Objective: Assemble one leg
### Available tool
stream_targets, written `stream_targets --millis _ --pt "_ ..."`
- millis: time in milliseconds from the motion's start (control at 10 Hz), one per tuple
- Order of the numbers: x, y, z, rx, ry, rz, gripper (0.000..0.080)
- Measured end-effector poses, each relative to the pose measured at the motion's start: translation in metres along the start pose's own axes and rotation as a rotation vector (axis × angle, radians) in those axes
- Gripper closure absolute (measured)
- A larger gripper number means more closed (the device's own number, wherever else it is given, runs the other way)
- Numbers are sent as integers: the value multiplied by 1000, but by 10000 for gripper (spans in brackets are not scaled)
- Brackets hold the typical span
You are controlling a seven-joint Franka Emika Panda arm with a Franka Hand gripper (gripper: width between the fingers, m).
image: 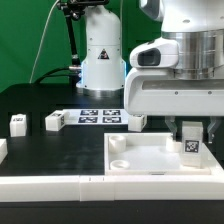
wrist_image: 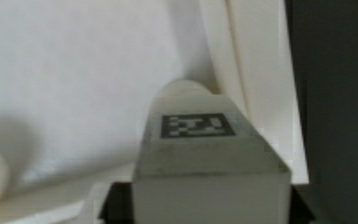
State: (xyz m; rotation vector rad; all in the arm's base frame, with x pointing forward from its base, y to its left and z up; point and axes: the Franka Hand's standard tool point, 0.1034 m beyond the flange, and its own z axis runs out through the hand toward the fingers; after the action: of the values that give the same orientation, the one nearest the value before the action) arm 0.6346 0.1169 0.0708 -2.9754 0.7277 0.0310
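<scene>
My gripper (image: 190, 136) is shut on a leg (image: 191, 148), a small white block with a black-and-white tag. It holds the leg upright over the large white square panel (image: 140, 158), near the panel's corner at the exterior view's right. In the wrist view the leg (wrist_image: 197, 125) fills the middle between my gripper (wrist_image: 206, 203) fingers, its tip close to the panel's raised rim (wrist_image: 258, 90). Whether the leg touches the panel cannot be told. Three more legs lie on the black table: one (image: 17, 123), a second (image: 55, 121) and a third (image: 136, 122).
The marker board (image: 100, 117) lies behind the panel, in front of the arm's base (image: 102, 60). Long white bars (image: 60, 186) lie along the front edge. Another white part (image: 3, 150) sits at the exterior view's left edge.
</scene>
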Motion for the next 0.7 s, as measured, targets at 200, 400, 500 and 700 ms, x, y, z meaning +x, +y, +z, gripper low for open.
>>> stream_targets --millis 200,400,500,700 --pt "1 2 0 13 -2 238 506" --pt "1 2 0 10 -8 434 506" --pt "0 3 0 11 -13 522 506" --pt "0 3 1 9 -15 668 506"
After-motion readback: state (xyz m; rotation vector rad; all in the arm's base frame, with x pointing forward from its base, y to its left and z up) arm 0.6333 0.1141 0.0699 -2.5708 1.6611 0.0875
